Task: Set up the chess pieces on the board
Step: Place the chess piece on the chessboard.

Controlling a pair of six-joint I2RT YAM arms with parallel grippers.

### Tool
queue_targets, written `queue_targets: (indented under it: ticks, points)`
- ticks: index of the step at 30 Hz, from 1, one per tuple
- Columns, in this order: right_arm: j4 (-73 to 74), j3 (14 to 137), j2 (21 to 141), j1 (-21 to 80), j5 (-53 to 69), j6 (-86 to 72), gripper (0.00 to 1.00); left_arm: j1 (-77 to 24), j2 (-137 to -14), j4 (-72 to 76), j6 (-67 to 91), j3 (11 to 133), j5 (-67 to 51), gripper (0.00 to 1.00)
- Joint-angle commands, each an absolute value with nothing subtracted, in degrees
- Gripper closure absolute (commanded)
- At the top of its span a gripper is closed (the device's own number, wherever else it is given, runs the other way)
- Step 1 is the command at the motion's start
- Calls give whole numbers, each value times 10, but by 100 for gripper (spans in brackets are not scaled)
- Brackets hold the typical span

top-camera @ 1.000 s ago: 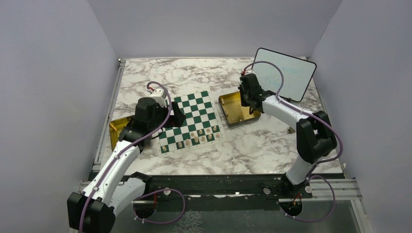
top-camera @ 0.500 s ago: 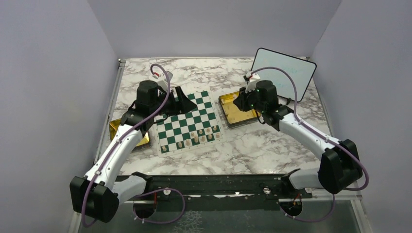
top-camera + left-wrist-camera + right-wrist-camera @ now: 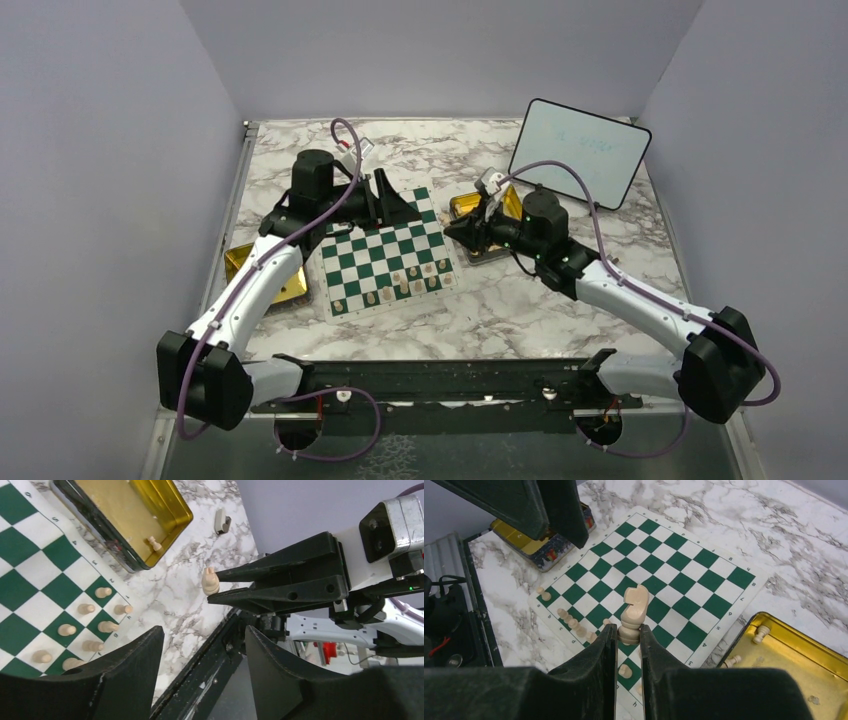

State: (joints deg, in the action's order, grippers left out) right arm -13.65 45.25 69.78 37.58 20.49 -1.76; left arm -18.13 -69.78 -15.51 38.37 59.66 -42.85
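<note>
The green-and-white board (image 3: 385, 250) lies mid-table with several cream chess pieces (image 3: 400, 285) on its near rows. My right gripper (image 3: 629, 632) is shut on the base of a cream knight (image 3: 634, 605), held upright in the air over the board's (image 3: 674, 560) right part. The left wrist view shows the same knight (image 3: 210, 580) at the tips of the right gripper's fingers (image 3: 280, 580). My left gripper (image 3: 204, 630) is open with nothing between its fingers. In the top view it (image 3: 395, 205) hovers over the board's far edge, facing the right gripper (image 3: 458, 232).
A gold tin (image 3: 789, 655) right of the board holds loose pieces (image 3: 762, 632). Another gold tin (image 3: 245, 265) lies left of the board. A framed whiteboard (image 3: 580, 150) leans at the back right. Marble table around, black rail along the near edge.
The right arm swung left from the right tin toward the board, carrying the knight. The left gripper moved from the board's left side to its far edge, and its jaws narrowed somewhat.
</note>
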Motion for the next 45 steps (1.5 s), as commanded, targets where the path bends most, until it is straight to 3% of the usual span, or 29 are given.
queue_targets:
  ticks: [1, 5, 31, 40, 45]
  points:
    - [-172, 463, 694, 392, 229, -5, 90, -183, -710, -117, 403, 590, -491, 41]
    - [-161, 472, 703, 399, 229, 11, 90, -183, -723, -97, 428, 580, -508, 47]
    - [-149, 497, 742, 431, 234, 18, 90, -189, -790, -59, 451, 575, -533, 62]
    - [-148, 501, 751, 438, 232, 17, 90, -198, -794, -54, 455, 568, -538, 74]
    - [-144, 500, 755, 439, 229, 18, 89, -199, -790, -53, 454, 566, -545, 85]
